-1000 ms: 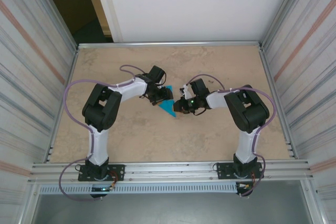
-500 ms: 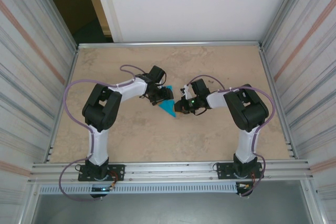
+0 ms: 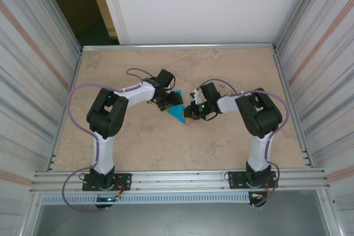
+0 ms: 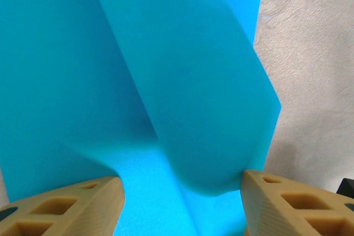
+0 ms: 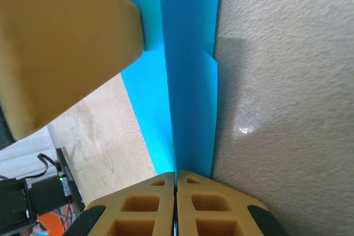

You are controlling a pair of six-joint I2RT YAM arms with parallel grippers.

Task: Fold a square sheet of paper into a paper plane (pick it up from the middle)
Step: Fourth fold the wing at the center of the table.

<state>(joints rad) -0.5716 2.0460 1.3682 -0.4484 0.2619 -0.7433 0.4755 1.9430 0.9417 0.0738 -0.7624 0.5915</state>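
Table (image 3: pixel 232 70): part-folded paper (image 3: pixel 177 113) at centre.
Right gripper (image 5: pixel 176 178): at paper's 3 o'clock, just clamped onto its edge.
Left gripper (image 4: pixel 181 183): at 11 o'clock, jaws apart, holding nothing.
Meaning: next fold can probably start.

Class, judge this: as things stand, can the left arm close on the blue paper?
Probably yes: the left pincer stands open with the paper between its fingers, nothing blocking. The right pincer, shut on the paper's edge, sits apart.
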